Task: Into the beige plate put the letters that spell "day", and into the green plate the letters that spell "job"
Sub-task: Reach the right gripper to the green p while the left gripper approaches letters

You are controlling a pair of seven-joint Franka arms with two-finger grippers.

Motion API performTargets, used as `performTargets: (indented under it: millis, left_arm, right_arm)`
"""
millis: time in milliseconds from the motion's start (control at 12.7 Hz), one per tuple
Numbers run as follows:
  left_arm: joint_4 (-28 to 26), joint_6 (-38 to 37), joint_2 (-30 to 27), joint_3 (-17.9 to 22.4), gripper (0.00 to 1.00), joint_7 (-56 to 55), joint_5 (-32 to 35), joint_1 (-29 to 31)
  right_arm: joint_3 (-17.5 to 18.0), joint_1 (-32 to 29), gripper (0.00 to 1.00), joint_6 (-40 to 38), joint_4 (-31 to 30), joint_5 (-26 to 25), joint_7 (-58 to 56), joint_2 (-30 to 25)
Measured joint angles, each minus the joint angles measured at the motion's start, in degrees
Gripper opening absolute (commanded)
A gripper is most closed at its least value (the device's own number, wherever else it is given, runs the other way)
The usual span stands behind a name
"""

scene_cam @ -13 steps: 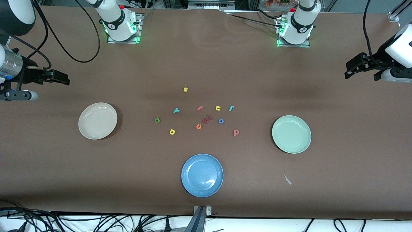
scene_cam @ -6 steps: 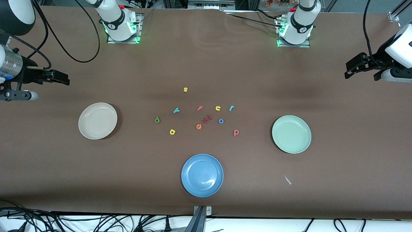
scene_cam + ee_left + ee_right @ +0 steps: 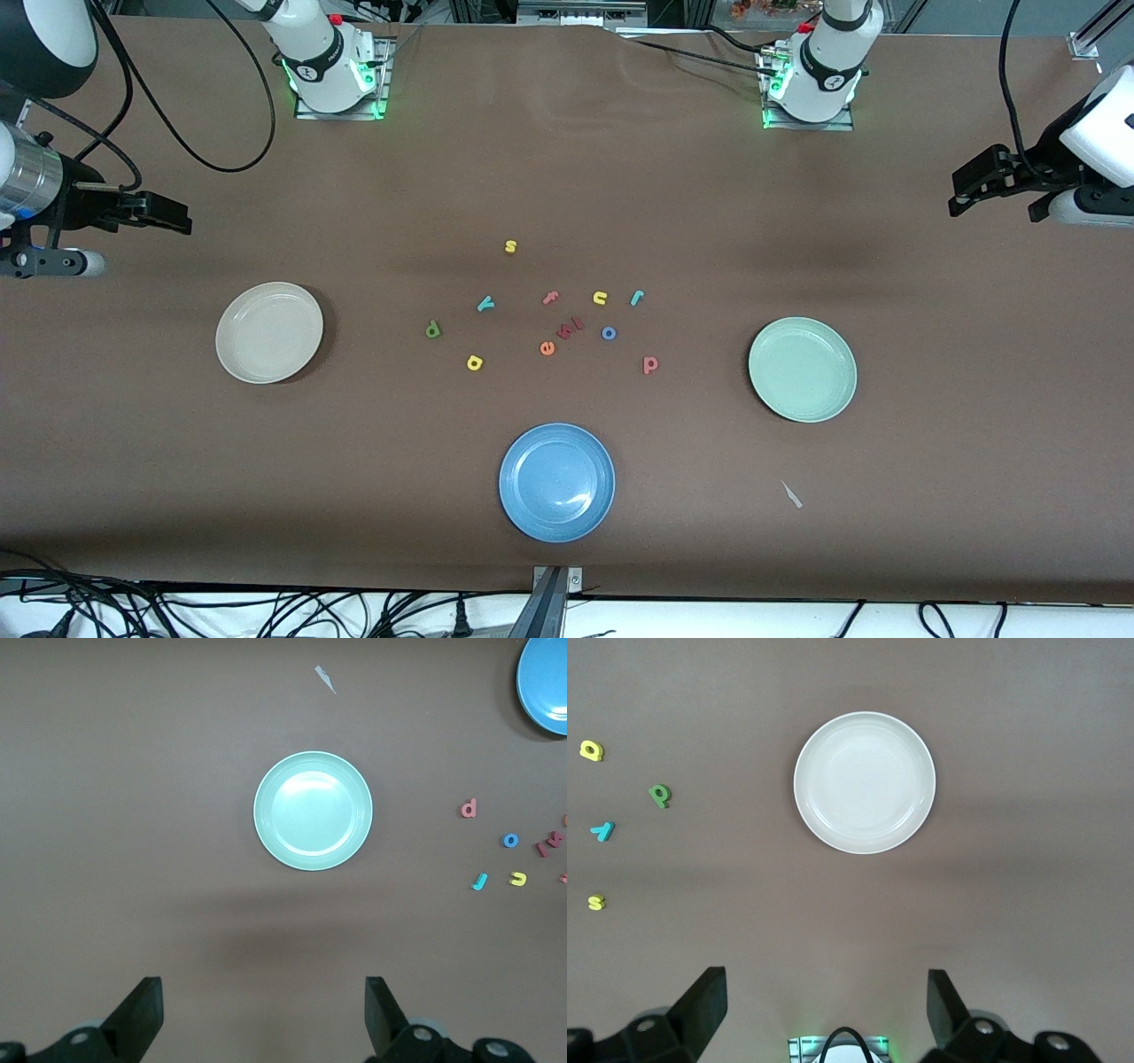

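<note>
The beige plate point(image 3: 269, 332) point(image 3: 865, 782) lies empty toward the right arm's end, the green plate point(image 3: 803, 369) point(image 3: 313, 811) empty toward the left arm's end. Between them lie the loose letters: green "d" point(image 3: 432, 330), yellow "a" point(image 3: 474, 361), teal "y" point(image 3: 485, 304), teal "j" point(image 3: 636, 298), blue "o" point(image 3: 609, 333), salmon "b" point(image 3: 650, 364). My right gripper point(image 3: 182, 217) point(image 3: 824, 1010) hangs open and empty high over its end of the table, looking down on the beige plate. My left gripper point(image 3: 959, 193) point(image 3: 263, 1014) hangs open and empty over its own end, looking down on the green plate.
A blue plate point(image 3: 556, 481) sits nearer the front camera than the letters. Other letters lie among them: yellow "s" point(image 3: 510, 246), yellow "u" point(image 3: 600, 298), pink "f" point(image 3: 550, 298), orange "e" point(image 3: 547, 348), dark red pieces point(image 3: 571, 327). A small pale scrap point(image 3: 791, 494) lies near the green plate.
</note>
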Motion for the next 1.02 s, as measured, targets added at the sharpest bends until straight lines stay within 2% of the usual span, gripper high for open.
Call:
performTargets:
  millis: [472,786,1022]
  left_arm:
    - [0.0,0.0,0.0,0.0,1.00,0.0,0.0,0.0]
    - [0.0,0.0,0.0,0.0,1.00,0.0,0.0,0.0]
    - [0.0,-0.3,0.3,-0.3,1.00,0.1,0.0,-0.3]
  right_arm:
    - [0.3,1.2,1.00,0.5,0.0,0.0,0.0,3.7]
    - [0.5,5.4,1.00,5.7,-0.5,0.6,4.2,7.9]
    - [0.5,8.1,1.00,12.3,-3.7,3.2,8.1,10.2]
